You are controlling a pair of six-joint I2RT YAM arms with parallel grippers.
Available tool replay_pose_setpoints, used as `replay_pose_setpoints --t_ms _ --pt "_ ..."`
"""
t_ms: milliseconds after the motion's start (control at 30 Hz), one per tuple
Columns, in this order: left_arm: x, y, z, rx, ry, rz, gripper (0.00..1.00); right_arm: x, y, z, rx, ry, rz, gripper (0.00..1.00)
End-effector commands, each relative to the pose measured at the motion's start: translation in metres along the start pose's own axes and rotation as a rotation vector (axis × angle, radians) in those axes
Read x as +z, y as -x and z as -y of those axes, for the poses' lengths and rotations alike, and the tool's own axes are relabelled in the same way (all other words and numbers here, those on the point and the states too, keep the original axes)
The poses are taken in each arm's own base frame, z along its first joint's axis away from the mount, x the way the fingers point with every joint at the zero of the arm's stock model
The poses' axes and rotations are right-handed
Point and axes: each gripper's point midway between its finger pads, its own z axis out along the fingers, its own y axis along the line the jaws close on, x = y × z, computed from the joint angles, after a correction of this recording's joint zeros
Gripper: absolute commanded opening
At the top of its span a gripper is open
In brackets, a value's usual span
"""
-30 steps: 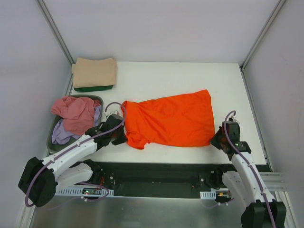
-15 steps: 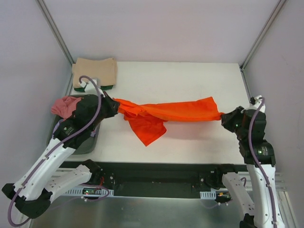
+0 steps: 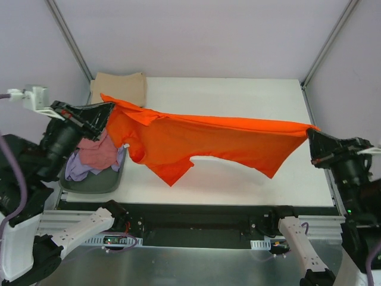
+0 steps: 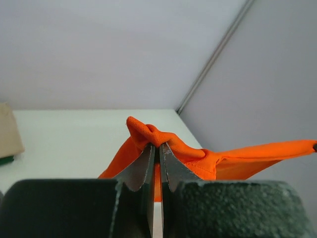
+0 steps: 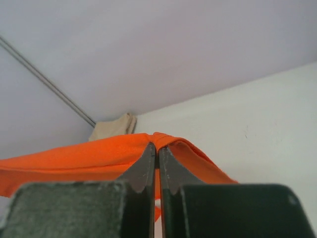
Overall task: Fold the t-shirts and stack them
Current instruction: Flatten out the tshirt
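orange t-shirt (image 3: 226, 140) held aloft, left gripper (image 4: 157, 148) and right gripper (image 5: 157, 148) pinching ends

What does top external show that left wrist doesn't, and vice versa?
Top external only: the basket holding a pink shirt and a lilac shirt, the right gripper pinching one end of the orange shirt, and the whole shirt stretched in the air between the arms.
Left wrist only: a close look at the left gripper, shut on a bunched fold of orange cloth.
Both: the orange shirt, the folded tan shirt at the far left corner, and the white table.
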Motion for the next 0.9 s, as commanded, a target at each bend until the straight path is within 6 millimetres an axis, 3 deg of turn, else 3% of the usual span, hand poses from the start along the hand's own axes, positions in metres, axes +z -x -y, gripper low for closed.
replay_pose_setpoints --t_ms 0,133,233,333,367,467,567,633,767,867 --pt "-0.043 0.051 0.047 0.081 -0.239 0.102 0.0 -0.041 0.026 -0.032 -0.056 0.125 0.062 0.0" --pt "-0.065 0.075 0.068 0.109 -0.338 0.145 0.0 -0.054 0.041 -0.042 -0.065 0.157 0.107 0.0" --pt "-0.056 0.087 0.064 0.124 -0.289 0.173 0.0 -0.048 0.049 -0.039 -0.079 0.128 0.124 0.0" --pt "-0.023 0.081 0.05 0.144 -0.188 0.147 0.0 -0.027 0.05 -0.029 -0.103 0.064 0.103 0.0" --pt "-0.002 0.071 0.043 0.16 -0.139 0.114 0.0 -0.015 0.048 -0.021 -0.106 0.025 0.085 0.01" --pt "0.054 0.048 -0.007 0.203 0.153 0.063 0.0 0.031 0.03 0.016 -0.107 -0.135 0.027 0.0" --pt "0.112 0.009 -0.055 0.314 0.404 -0.038 0.0 0.08 -0.003 0.064 -0.139 -0.316 -0.06 0.0" --pt "0.152 -0.03 -0.076 0.34 0.43 -0.15 0.0 0.109 -0.032 0.089 -0.154 -0.382 -0.128 0.0" --pt "0.23 -0.121 -0.14 0.327 0.484 -0.383 0.0 0.166 -0.096 0.138 -0.186 -0.468 -0.226 0.0" --pt "0.276 -0.195 -0.186 0.334 0.508 -0.543 0.0 0.206 -0.142 0.173 -0.22 -0.518 -0.315 0.0"
